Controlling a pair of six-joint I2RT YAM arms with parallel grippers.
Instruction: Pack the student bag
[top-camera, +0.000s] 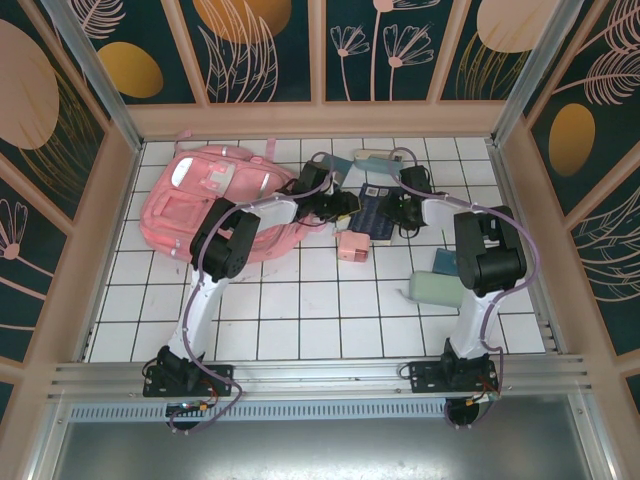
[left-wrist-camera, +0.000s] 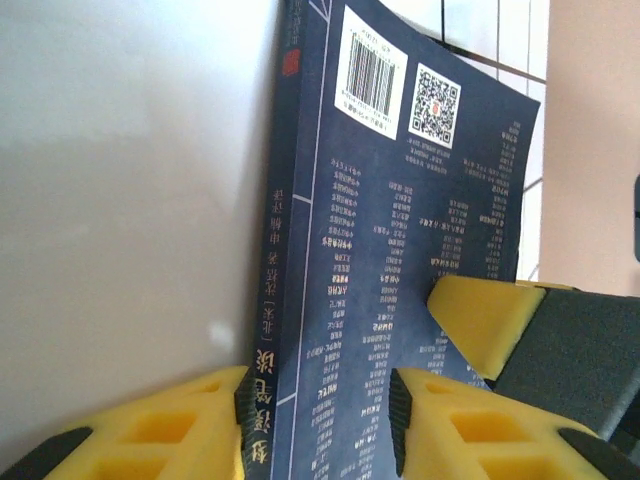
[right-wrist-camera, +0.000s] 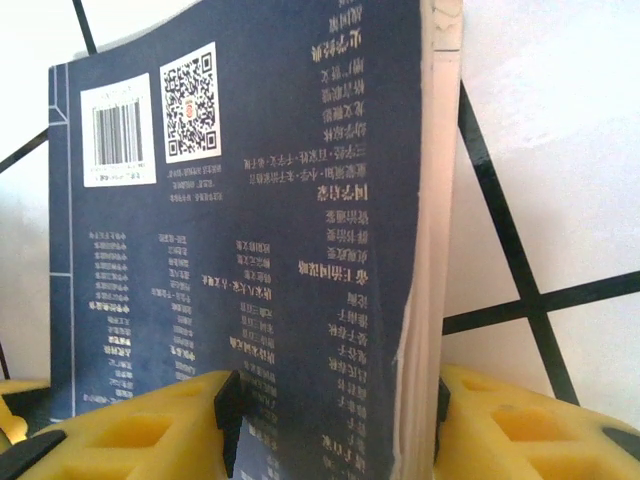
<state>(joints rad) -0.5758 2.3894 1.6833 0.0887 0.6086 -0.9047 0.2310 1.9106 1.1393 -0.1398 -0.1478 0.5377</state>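
Observation:
The student bag (top-camera: 215, 205), a big pink backpack, lies flat at the back left of the tiled table. Just right of it, a dark blue book (top-camera: 372, 212) sits between both grippers. My left gripper (top-camera: 347, 207) is open around its spine side. In the left wrist view the book (left-wrist-camera: 400, 200) shows its barcode, and my left gripper (left-wrist-camera: 318, 410) has one pad at the spine and one on the cover. My right gripper (top-camera: 397, 213) is open at the page side. In the right wrist view the book's page side lies between my right gripper's open fingers.
A small pink box (top-camera: 352, 246) lies just in front of the book. A pale green pouch (top-camera: 432, 289) and a teal item (top-camera: 445, 262) lie at the right arm's elbow. A pale flat item (top-camera: 375, 158) lies behind the book. Wooden walls ring the table.

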